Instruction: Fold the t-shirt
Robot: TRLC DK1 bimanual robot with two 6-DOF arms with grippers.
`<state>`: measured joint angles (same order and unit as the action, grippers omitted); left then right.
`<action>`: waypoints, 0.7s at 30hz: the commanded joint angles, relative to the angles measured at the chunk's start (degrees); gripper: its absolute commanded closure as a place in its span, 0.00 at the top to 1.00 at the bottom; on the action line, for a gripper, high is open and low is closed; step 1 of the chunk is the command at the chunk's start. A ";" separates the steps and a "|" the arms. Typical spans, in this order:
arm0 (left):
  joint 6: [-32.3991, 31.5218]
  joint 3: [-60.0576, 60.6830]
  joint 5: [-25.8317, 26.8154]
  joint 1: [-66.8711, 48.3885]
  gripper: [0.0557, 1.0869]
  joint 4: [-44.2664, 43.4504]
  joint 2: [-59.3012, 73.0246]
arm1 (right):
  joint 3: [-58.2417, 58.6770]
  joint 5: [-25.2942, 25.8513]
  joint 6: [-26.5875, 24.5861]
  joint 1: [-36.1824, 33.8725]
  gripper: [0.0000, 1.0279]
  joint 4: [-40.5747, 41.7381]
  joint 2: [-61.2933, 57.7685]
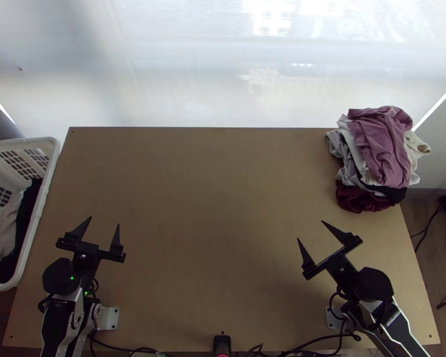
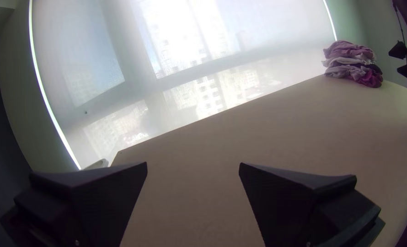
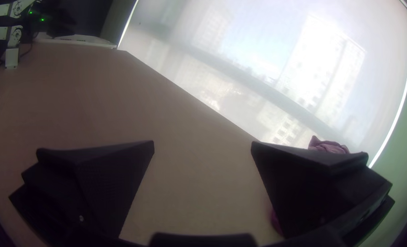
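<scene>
At the table's (image 1: 223, 196) near left part, the left gripper (image 1: 104, 221) is seen with its jaws wide open, and at the near right part the right gripper (image 1: 310, 230) is seen with its jaws also opened widely, both being pointed toward the far side. On the far right corner a bunched pile of clothes (image 1: 341, 144) is placed, with a pink garment (image 1: 380, 149) on top and a dark red cloth (image 1: 361, 199) at the bottom, while light cloth (image 1: 6, 229) and black cloth (image 1: 27, 217) are held in the white basket (image 1: 52, 141) beside the left edge; which piece is the t-shirt cannot be told.
</scene>
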<state>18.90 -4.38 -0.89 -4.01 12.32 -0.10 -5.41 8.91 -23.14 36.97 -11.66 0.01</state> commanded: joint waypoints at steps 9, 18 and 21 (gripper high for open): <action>-0.35 -0.01 1.06 -1.61 0.95 0.16 0.01 | -0.04 -0.12 0.11 0.03 0.96 -0.03 -0.01; -0.79 -0.01 1.24 -3.37 0.95 0.16 0.01 | -0.04 -4.16 0.46 1.70 0.96 -0.91 -0.01; -0.09 -0.01 1.32 -6.71 0.95 0.25 0.01 | -0.22 -4.95 0.02 2.40 0.96 -0.38 0.16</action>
<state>18.44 -4.38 0.23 -6.87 12.49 -0.10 -5.41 6.55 -22.94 37.89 -12.21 0.01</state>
